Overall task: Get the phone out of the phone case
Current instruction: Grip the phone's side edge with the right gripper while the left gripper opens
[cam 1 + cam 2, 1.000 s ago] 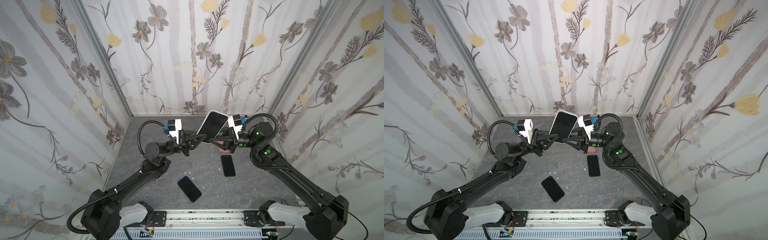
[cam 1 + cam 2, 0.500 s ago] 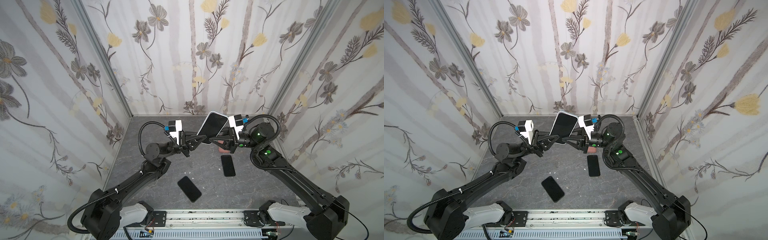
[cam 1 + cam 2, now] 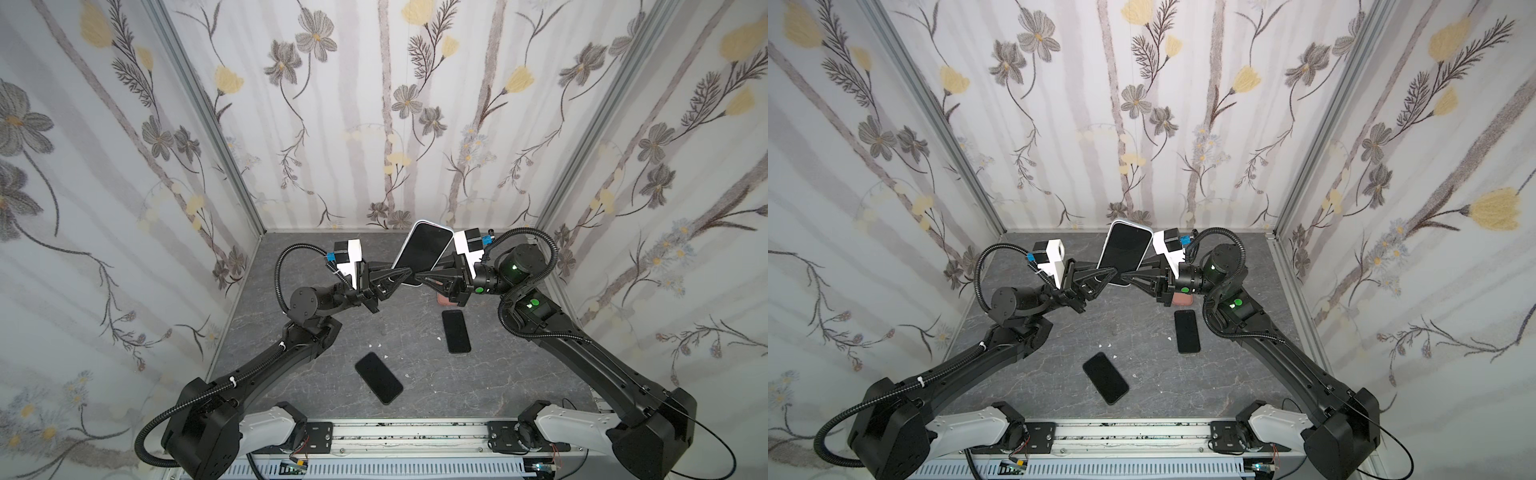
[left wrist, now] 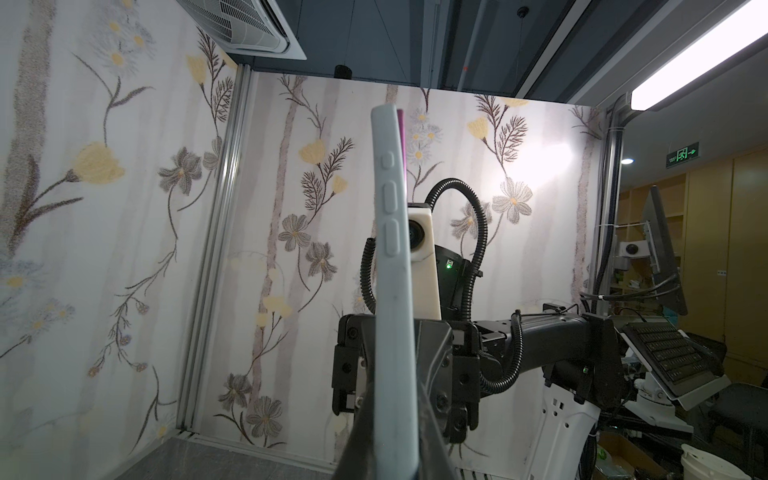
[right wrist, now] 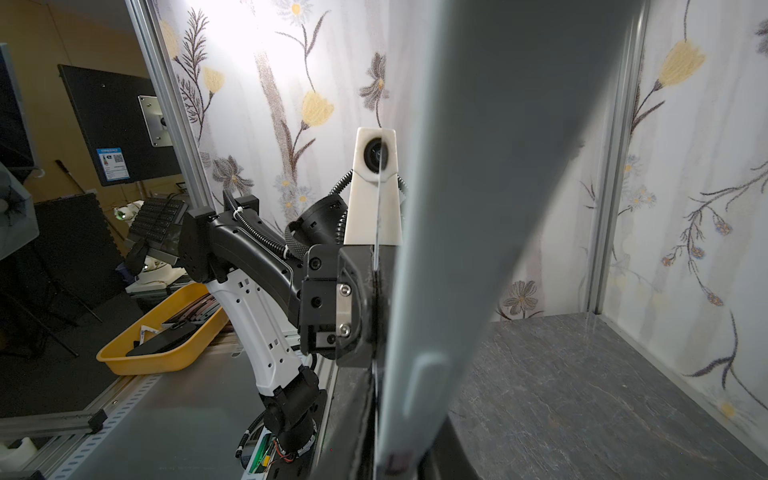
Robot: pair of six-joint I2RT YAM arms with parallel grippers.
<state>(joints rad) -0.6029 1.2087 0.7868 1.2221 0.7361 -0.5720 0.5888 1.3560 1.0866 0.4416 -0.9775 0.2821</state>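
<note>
Left claw (image 3: 405, 277) pinches the phone (image 3: 423, 248) in its case (image 4: 392, 291), held up high. Right claw (image 3: 422, 279) is around it too; can't tell if it grips

1. One phone (image 3: 423, 251): dark blank screen, rounded corners, still seated in its case. The left wrist view shows a thin pink edge beside the case's top corner. It is raised in the air above the two gripper tips, standing on its short end and leaning.

2. One phone case (image 4: 392, 266): pale grey-white, matte, three raised side buttons. Its lower end is clamped in the left gripper (image 3: 405, 276). The right gripper (image 3: 419, 277) flanks that same end from the opposite side.
</note>
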